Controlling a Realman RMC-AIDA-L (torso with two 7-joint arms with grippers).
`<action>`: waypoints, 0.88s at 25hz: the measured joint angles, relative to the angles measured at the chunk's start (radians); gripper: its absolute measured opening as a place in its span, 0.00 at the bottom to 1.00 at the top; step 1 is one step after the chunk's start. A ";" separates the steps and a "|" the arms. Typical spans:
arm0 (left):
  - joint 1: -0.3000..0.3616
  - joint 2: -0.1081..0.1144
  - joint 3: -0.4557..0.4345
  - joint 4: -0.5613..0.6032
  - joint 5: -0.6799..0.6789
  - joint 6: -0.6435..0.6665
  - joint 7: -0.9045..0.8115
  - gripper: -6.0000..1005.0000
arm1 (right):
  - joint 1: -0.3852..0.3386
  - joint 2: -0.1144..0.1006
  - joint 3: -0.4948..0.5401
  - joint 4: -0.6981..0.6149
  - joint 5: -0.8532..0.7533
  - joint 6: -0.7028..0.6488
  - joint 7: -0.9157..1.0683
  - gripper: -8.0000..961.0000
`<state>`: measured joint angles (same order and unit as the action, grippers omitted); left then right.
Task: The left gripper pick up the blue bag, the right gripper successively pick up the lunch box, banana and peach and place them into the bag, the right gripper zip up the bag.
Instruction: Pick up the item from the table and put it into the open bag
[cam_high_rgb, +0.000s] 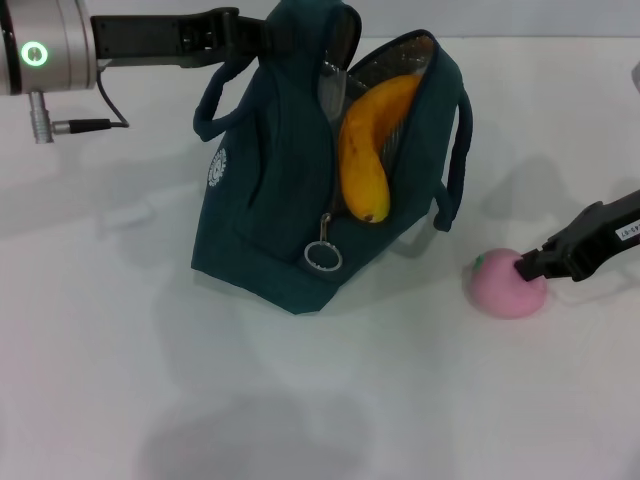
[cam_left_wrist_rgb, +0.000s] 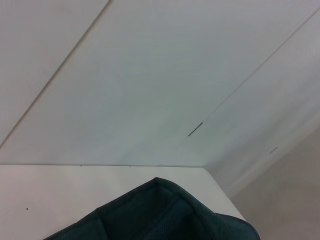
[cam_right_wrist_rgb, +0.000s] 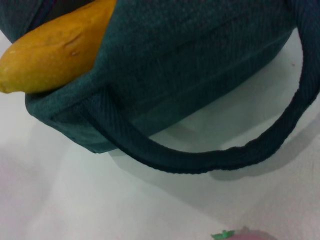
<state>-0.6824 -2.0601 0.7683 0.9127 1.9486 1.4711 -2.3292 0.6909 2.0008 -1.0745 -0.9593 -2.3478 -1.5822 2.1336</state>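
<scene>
Right of the blue bag (cam_high_rgb: 270, 220), our right pincer (cam_high_rgb: 524, 268) grasps the peach (cam_high_rgb: 505, 285) on the counter (cam_high_rgb: 400, 400); our left pincer (cam_high_rgb: 262, 35) grips the bag's top edge, banana (cam_high_rgb: 370, 140) protruding.

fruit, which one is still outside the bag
The peach, on the table at the right gripper; the banana sits in the bag.

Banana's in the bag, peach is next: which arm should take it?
Right. The right gripper is already at the peach on the table, while the left gripper is up at the blue bag.
</scene>
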 joint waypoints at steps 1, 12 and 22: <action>0.000 0.000 0.000 0.000 0.000 0.000 0.000 0.05 | 0.000 0.000 0.000 0.002 0.000 0.000 -0.001 0.10; 0.006 -0.003 0.000 0.000 -0.003 0.000 0.000 0.06 | -0.003 -0.017 0.123 -0.030 0.112 -0.162 -0.011 0.03; 0.006 -0.011 0.004 0.000 -0.001 0.008 -0.006 0.05 | -0.008 -0.103 0.329 -0.027 0.479 -0.406 -0.017 0.04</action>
<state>-0.6761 -2.0708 0.7721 0.9127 1.9472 1.4787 -2.3355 0.6828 1.8976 -0.7451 -0.9858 -1.8688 -1.9880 2.1161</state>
